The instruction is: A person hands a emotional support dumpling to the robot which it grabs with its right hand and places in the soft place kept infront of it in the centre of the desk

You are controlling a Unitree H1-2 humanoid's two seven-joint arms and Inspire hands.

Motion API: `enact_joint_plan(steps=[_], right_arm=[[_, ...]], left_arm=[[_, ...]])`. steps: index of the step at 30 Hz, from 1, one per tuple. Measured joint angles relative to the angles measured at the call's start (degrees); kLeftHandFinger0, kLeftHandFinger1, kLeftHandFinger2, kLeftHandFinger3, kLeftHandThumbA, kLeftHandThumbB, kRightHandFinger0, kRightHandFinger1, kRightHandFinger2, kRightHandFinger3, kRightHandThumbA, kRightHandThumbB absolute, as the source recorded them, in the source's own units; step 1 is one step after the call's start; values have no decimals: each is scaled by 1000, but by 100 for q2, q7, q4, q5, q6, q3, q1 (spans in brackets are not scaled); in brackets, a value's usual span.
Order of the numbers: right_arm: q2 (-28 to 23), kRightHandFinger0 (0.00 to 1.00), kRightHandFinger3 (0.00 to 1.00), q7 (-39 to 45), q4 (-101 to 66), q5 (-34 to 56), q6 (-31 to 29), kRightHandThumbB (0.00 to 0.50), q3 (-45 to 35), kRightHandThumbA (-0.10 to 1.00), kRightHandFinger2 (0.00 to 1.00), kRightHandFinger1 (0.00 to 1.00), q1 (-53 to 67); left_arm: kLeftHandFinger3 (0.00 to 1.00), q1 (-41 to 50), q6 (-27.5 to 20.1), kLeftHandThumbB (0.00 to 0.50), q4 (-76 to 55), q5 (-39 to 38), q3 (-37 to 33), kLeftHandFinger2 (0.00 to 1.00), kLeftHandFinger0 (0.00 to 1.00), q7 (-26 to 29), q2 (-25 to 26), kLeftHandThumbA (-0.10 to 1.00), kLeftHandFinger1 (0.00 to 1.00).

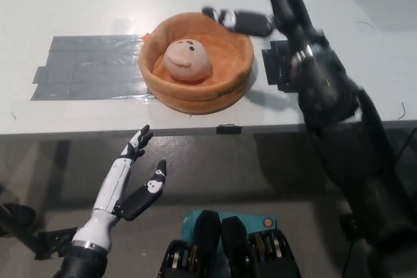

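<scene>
Dumpling [186, 60] lies in basket [221, 92], right hand's fingers [225, 15] above

The left hand [133, 180] is white with black fingers [140, 140]; the right hand [244, 21] is black with silvery bands.

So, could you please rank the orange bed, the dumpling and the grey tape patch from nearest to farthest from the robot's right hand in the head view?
1. Orange bed, rim right beneath the right hand.
2. Dumpling, inside the bed.
3. Grey tape patch, far left on the desk.
</scene>
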Motion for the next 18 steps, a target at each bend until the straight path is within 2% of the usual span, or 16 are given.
enact_joint_plan(steps=[1, 4, 6, 8, 10, 14, 18], right_arm=[[-1, 1000, 1000, 6, -146, 13, 9, 241, -16, 882, 1000, 1000, 130], [-7, 1000, 1000, 39, -837, 118, 46, 240, -123, 898, 1000, 1000, 796], [-12, 1000, 1000, 48, -1271, 211, 80, 204, -247, 897, 1000, 1000, 1225], [-25, 1000, 1000, 60, -1684, 305, 97, 196, -367, 895, 1000, 1000, 1637], [-42, 1000, 1000, 71, -2164, 470, 94, 151, -552, 833, 1000, 1000, 2112], [-63, 1000, 1000, 81, -2666, 844, -33, 167, -877, 795, 1000, 1000, 2884], [-100, 1000, 1000, 108, -2471, 1069, -212, 152, -952, 773, 1000, 1000, 3477]], left_arm=[[1000, -7, 0, 0, 4, 0, 0, 1000, 1000, 0, 0, 542, 1000], [1000, -49, 0, 0, 28, 1, 8, 1000, 1000, 0, 0, 518, 1000], [1000, -98, 0, 0, 59, 0, 15, 1000, 1000, 0, 0, 517, 1000], [1000, -163, -2, 0, 106, 0, 27, 1000, 1000, 1, 0, 519, 1000], [1000, -240, -4, 0, 161, -1, 40, 1000, 1000, 1, 2, 537, 1000], [1000, -381, -18, 0, 176, -4, 64, 1000, 1000, 1, 28, 540, 1000], [1000, -406, -25, 0, 176, -6, 58, 1000, 1000, 0, 34, 510, 1000]])
